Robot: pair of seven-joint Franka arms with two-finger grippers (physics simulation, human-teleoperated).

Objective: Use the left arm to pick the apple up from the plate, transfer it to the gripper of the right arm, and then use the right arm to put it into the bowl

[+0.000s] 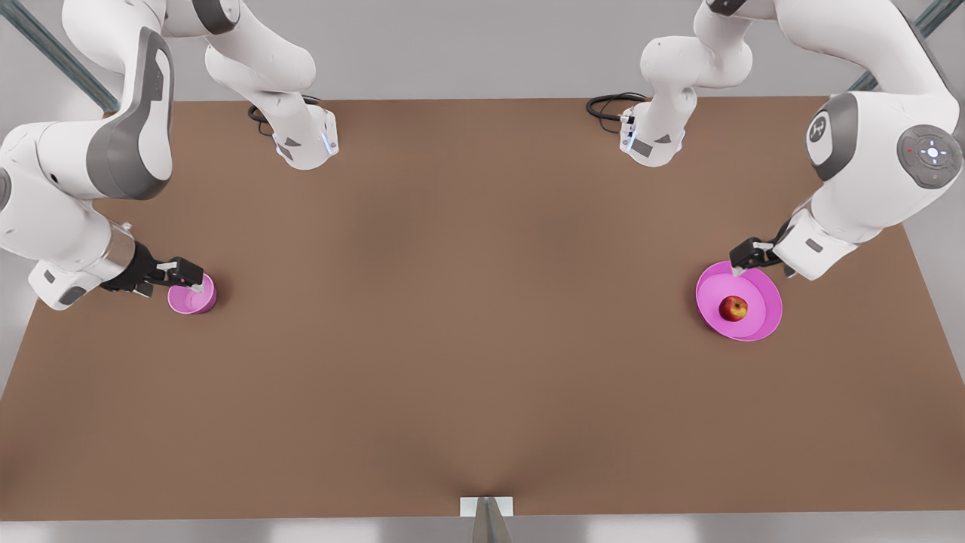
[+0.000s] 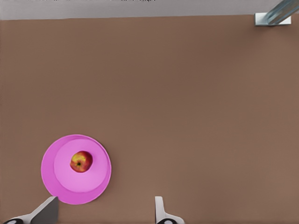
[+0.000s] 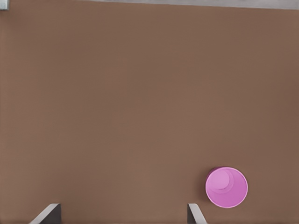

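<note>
Apple (image 1: 733,308): small, round, red with yellow-orange patches; a dark stem dimple shows in the left wrist view (image 2: 81,161). It rests inside the plate, slightly off the plate's centre, untouched by either gripper.

Plate (image 1: 761,324): wide, shallow, round, magenta-pink, with a paler inner well and low raised rim. It lies flat on the table at the front view's right, also seen from the left wrist camera (image 2: 58,189).

Bowl (image 1: 197,303): small, deep, cup-like, magenta-pink, upright on the table at the front view's left, well apart from the plate. Its interior is seen from the right wrist camera (image 3: 233,196).

Left gripper (image 1: 742,265): black, on a plain white wrist, over the plate's far rim, just beside the apple and not in contact with it. Fingers spread wide, holding nothing; in the left wrist view the two pale fingertips (image 2: 45,211) stand far apart, one near the plate's edge.

Right gripper (image 1: 194,285): black, following a shiny metal wrist cuff, over the bowl's rim. Fingers spread wide, holding nothing; in the right wrist view the fingertips (image 3: 195,213) stand far apart, with the bowl just beside one of them.

Table (image 1: 467,317): flat brown surface bearing plate and bowl.
</note>
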